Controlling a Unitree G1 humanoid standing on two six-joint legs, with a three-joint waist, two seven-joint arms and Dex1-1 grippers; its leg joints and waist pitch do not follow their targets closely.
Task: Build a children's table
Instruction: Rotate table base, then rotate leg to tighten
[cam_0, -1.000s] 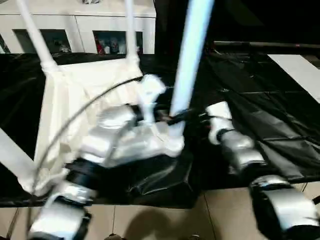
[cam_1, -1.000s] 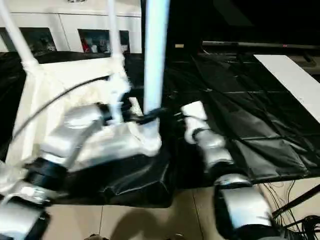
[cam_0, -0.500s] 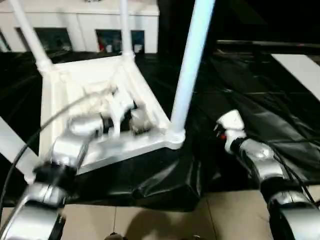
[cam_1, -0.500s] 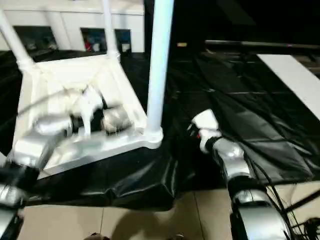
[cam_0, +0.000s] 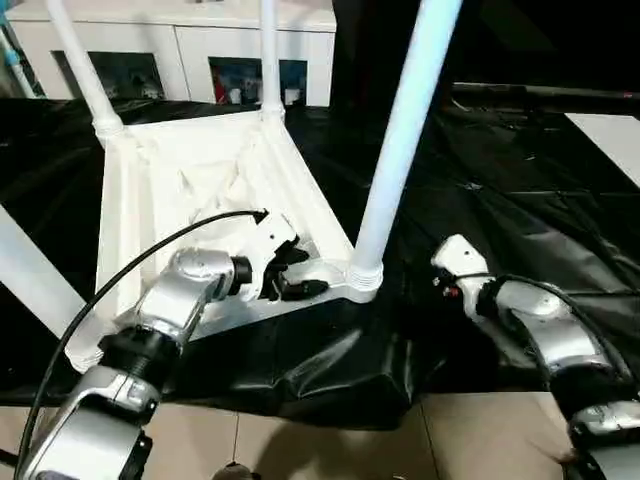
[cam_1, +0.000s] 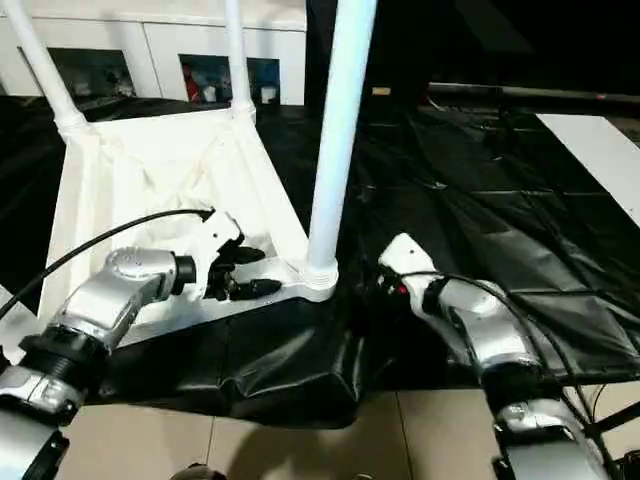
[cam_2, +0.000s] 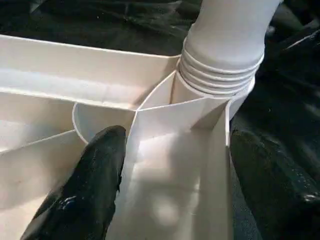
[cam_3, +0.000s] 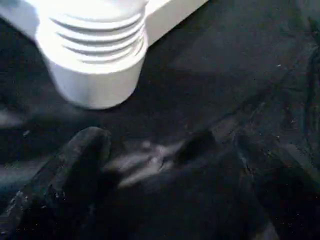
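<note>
The children's table (cam_0: 200, 170) lies upside down, legs seated. The left hand (cam_0: 285, 272) straddles its rim, released; the right hand (cam_3: 165, 165) is released too (near the corner). Next, probably flipping it upright.

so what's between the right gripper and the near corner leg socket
Nothing but bare black sheet. The right wrist view shows that stretch running from the right gripper to the ribbed socket.

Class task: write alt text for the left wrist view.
Two black fingers of the left pincer straddle a ribbed corner of the upturned white table, spread apart. Ahead, a white leg stands in its ridged socket.
</note>
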